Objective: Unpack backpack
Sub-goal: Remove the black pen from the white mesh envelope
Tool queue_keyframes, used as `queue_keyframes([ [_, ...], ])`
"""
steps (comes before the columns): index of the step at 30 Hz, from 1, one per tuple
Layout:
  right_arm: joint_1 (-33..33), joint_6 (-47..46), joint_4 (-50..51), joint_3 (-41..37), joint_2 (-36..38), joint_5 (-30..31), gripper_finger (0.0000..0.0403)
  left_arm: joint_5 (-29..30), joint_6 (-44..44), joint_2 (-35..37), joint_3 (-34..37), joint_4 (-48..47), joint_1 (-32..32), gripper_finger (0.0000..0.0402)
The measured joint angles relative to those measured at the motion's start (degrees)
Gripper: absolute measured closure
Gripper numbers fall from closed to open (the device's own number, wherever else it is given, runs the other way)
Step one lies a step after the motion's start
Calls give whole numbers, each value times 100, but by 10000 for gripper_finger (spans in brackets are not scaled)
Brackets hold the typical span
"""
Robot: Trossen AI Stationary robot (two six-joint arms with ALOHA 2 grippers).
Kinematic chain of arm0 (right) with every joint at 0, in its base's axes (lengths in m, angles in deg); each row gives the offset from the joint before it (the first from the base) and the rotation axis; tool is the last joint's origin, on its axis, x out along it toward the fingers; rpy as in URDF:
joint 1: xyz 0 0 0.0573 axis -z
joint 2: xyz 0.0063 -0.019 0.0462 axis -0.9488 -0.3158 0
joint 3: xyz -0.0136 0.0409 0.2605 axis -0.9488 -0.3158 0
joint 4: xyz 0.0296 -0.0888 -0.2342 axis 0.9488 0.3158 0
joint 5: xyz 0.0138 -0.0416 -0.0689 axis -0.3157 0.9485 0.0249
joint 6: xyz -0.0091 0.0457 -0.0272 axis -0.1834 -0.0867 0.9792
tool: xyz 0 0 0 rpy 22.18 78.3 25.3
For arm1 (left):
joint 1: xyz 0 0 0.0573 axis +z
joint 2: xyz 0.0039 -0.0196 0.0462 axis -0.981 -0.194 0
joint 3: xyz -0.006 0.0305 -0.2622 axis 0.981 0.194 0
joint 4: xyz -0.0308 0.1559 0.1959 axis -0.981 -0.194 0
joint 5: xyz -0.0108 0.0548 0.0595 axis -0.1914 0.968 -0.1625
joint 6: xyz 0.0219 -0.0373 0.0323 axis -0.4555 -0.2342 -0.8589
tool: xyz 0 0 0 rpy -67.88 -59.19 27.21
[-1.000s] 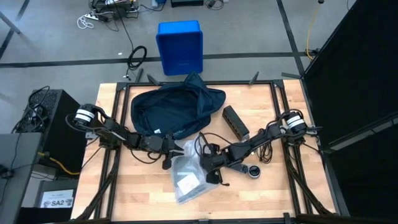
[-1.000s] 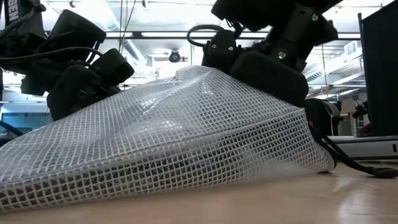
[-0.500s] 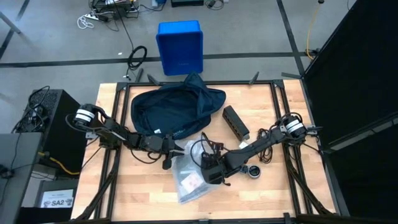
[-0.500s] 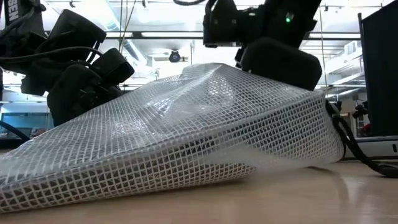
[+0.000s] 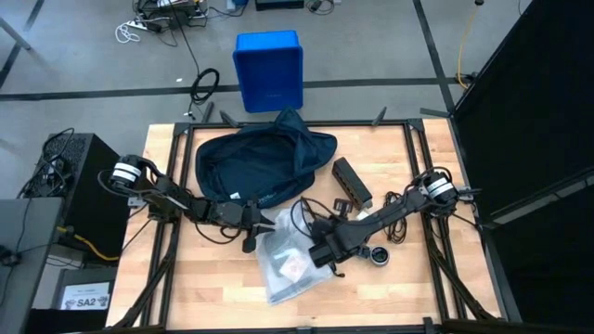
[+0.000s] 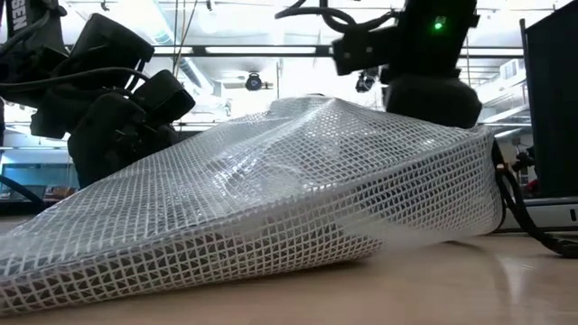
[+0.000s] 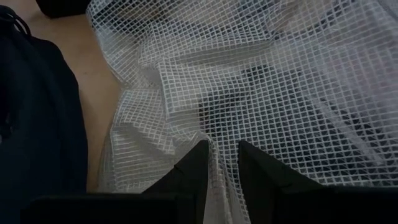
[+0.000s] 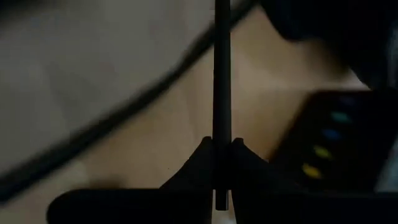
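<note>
A clear grid-mesh plastic pouch [image 5: 283, 267] lies on the wooden worktop [image 5: 408, 288], near a black rectangular box [image 5: 352, 181], thin black cable [image 8: 221, 74] and small round black disc [image 5: 379, 255]. A bright blue plastic bin [image 5: 268, 70] stands on the floor beyond.

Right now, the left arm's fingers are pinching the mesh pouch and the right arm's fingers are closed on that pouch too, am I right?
Not quite. The left fingers do pinch the mesh pouch, but the right fingers are closed on a thin black cable, not the pouch, as the right wrist view shows.
</note>
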Motion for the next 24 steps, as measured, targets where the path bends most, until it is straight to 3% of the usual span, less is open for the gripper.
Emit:
queue_keyframes([
  [6,-133,-175,513,57,140,-187,403,-14,0,0,0,-4,-1,339],
  [12,-383,-459,515,-153,773,-273,403,-19,0,0,0,-5,0,339],
  [18,-571,-1487,290,-1375,1740,-301,403,-20,0,0,0,-6,-1,339],
  [24,-537,-1499,-1612,-3018,2431,-1077,403,-20,4,0,0,-4,-1,339],
])
